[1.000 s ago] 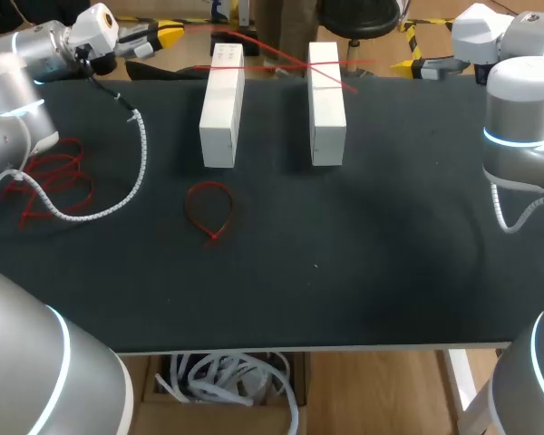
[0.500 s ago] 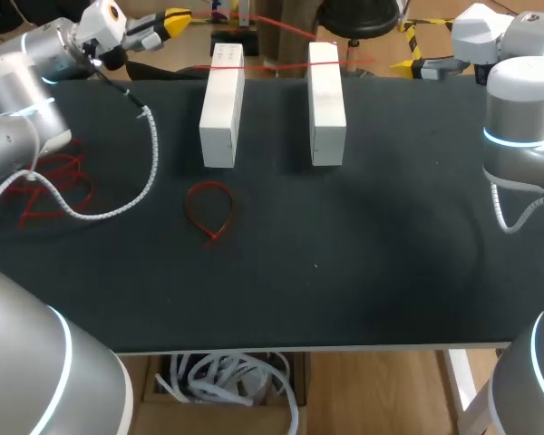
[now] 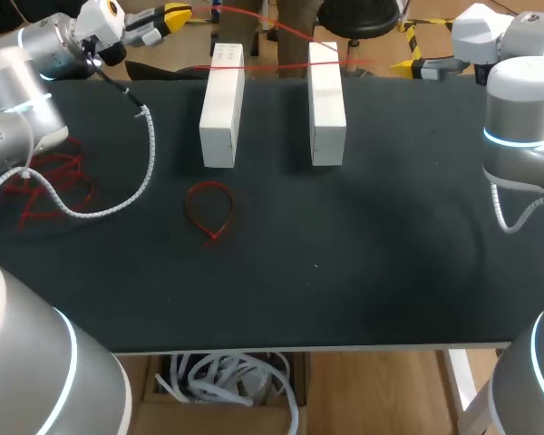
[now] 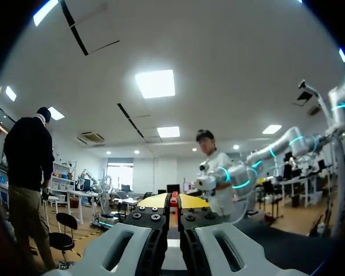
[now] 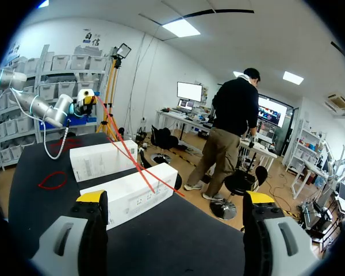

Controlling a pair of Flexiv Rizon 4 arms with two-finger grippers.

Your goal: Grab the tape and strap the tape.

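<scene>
One red tape [image 4: 173, 199], pinched in left gripper [image 4: 172, 203] per its wrist view; right gripper [image 5: 176, 198] wide, empty.

Two white boxes [image 3: 222, 109], one looped red tie [image 3: 208, 210].

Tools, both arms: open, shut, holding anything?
Left tool: shut on the red strap.
Right tool: open, holding nothing.
</scene>
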